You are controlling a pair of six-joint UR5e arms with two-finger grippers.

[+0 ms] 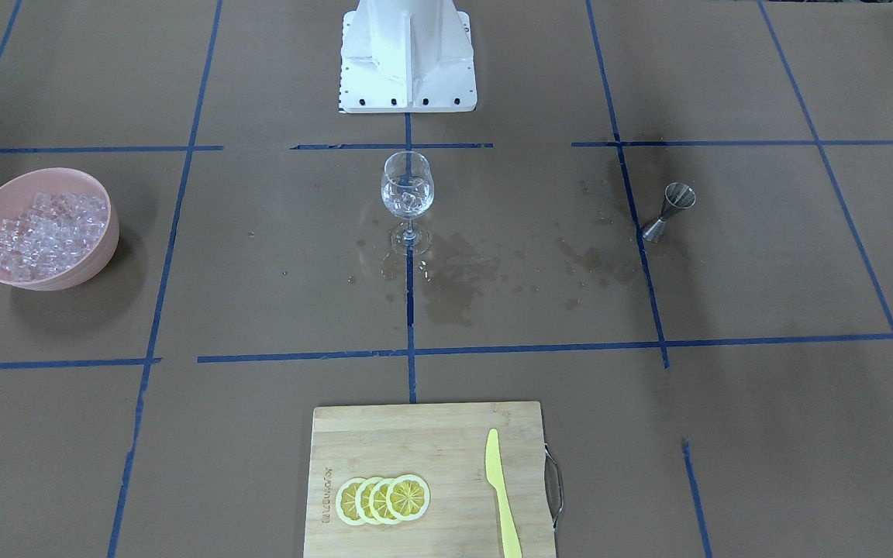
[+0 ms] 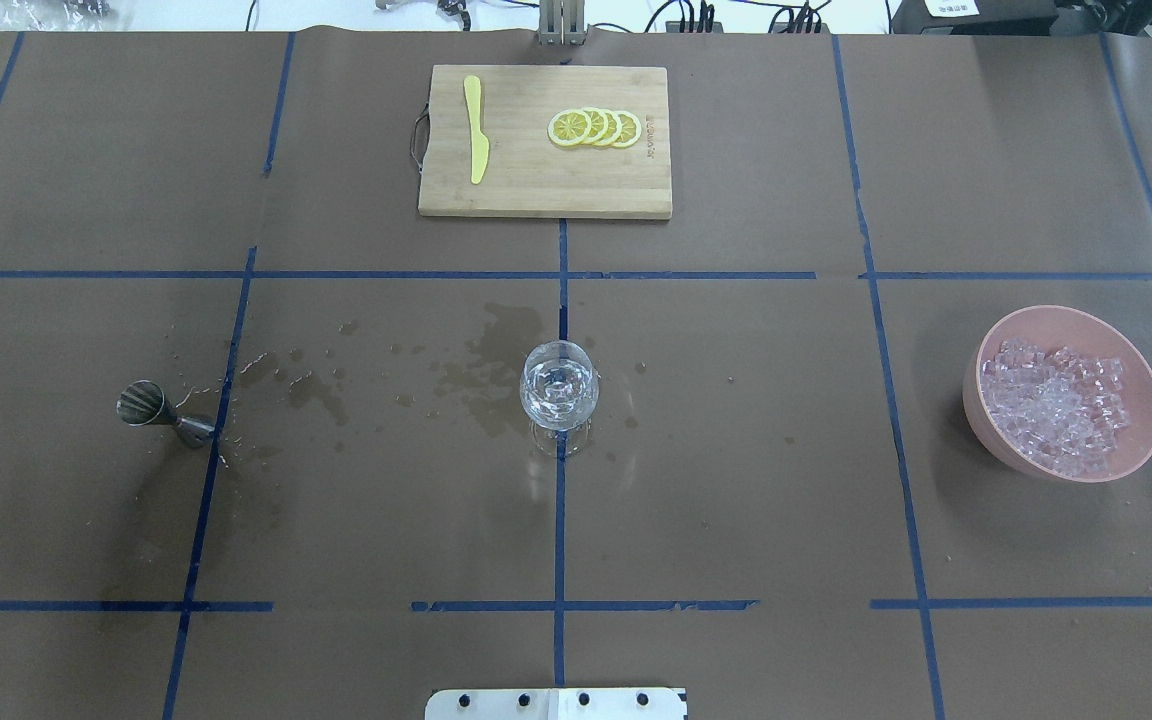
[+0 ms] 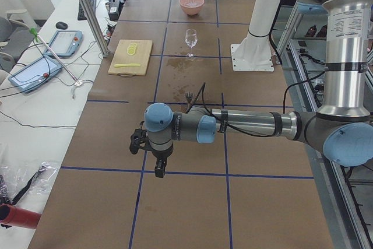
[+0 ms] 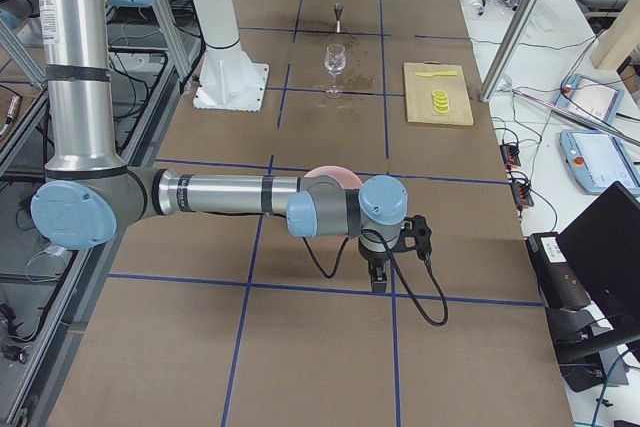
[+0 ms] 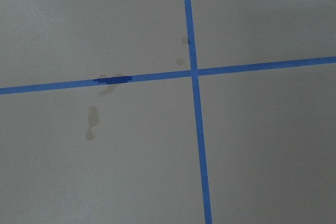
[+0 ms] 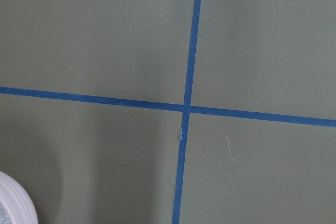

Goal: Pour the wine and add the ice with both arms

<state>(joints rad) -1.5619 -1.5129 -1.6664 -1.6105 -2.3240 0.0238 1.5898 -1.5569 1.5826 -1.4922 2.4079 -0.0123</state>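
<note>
A wine glass point(image 1: 408, 194) with clear liquid and a few ice cubes stands at the table's middle; it also shows in the overhead view point(image 2: 558, 385). A pink bowl point(image 1: 99, 262) holds many clear ice cubes point(image 1: 43, 232) on the robot's right side point(image 2: 1056, 400). A steel jigger point(image 2: 164, 412) stands upright on the robot's left side. My left gripper point(image 3: 158, 166) hangs over bare table far from the glass. My right gripper point(image 4: 378, 275) hangs beyond the bowl. Both show only in the side views, so I cannot tell whether they are open or shut.
A wooden cutting board point(image 2: 536, 190) at the far edge carries lemon slices point(image 2: 596, 128) and a yellow knife point(image 2: 476, 130). Wet stains point(image 2: 496, 360) spread between the glass and the jigger. The white pedestal base point(image 1: 408, 54) stands behind the glass.
</note>
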